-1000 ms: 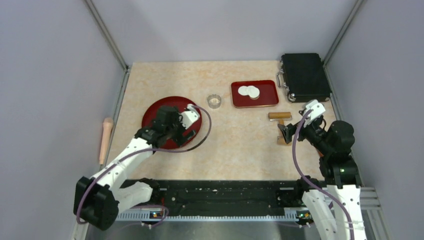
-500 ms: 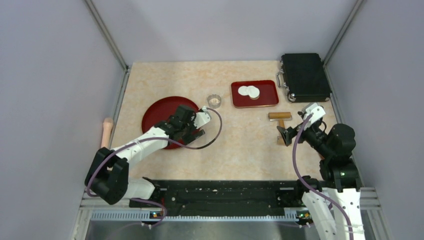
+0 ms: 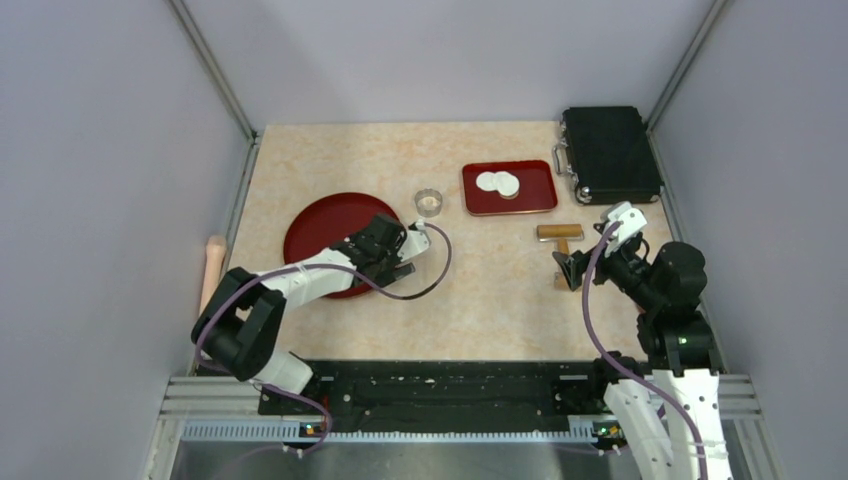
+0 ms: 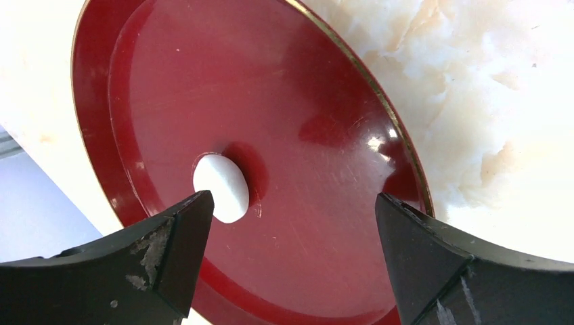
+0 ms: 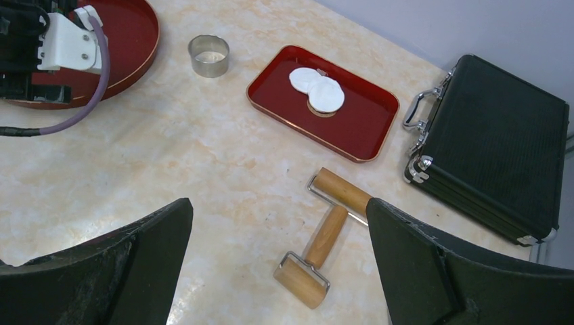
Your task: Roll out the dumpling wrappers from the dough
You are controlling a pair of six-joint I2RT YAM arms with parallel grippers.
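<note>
The marbled beige table (image 3: pixel 480 300) carries everything, and the round red plate (image 3: pixel 325 225) on its left half is the reference for the rest. The black case (image 3: pixel 610 155), closed and with its handle facing the plate, lies far to the right of the plate and farther back. The rectangular red tray (image 3: pixel 508 187) sits to the right of the plate and slightly behind it, well apart from it. The left gripper (image 4: pixel 291 203) hangs over the plate's near right part, its jaws spread wide with nothing between them. The right gripper (image 5: pixel 277 203) is well to the right of the plate, its jaws likewise spread and empty, above the handled wooden roller (image 5: pixel 329 233) lying flat on the table. A plain wooden rolling pin (image 3: pixel 212 270) lies left of the plate, at the table's left edge. The small metal ring (image 3: pixel 429 202) stands just off the plate's right rear rim, between plate and tray. The dumpling wrappers (image 5: pixel 317 87), overlapping white discs, rest in the tray. The dough (image 4: pixel 222 187), a small smooth oval lump, lies on the plate's floor just beside one left fingertip; whether they touch cannot be told.
</note>
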